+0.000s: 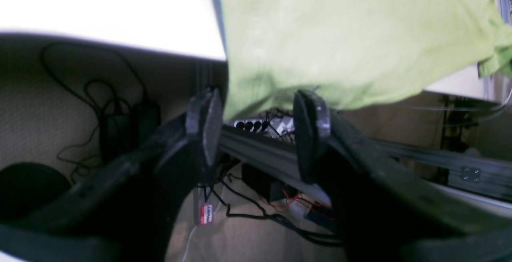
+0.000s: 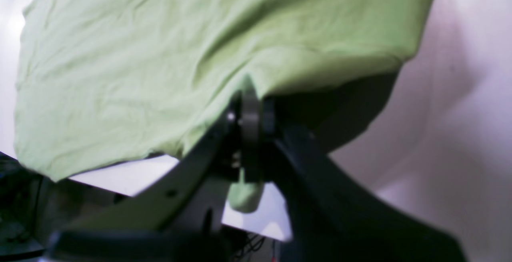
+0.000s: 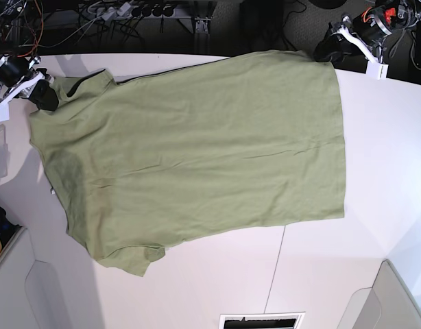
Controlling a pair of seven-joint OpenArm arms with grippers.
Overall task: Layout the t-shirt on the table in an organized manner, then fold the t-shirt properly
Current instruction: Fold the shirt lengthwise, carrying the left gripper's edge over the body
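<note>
Across the large white tabletop [image 3: 375,178], the plain olive-green short-sleeved t-shirt [image 3: 197,151] lies spread nearly flat, its long axis running side to side in the base view, one sleeve [image 3: 125,257] toward the near edge and the hem [image 3: 341,137] toward that view's right. Shallow creases cross the cloth. Its far edge reaches the table's back rim, and in the left wrist view a corner of it hangs slightly over that rim. A thin dark seam line [image 3: 275,267] runs from the shirt's lower edge to the near side, where a small vent-like slot [image 3: 262,321] sits.

The right gripper [image 2: 251,106], at the base view's upper left, is clenched on a pinch of the shirt at its far corner; a nub of green cloth pokes out below the closed jaws. The left gripper [image 1: 256,134], at the upper right, stands released with jaws partly open, just off the hem corner and beyond the table's edge, gripping nothing.

Behind the table a tangle of black cables [image 3: 121,14] and a power strip [image 1: 250,125] crowd the floor. Bare white surface lies open to the right of the hem and along the near side.
</note>
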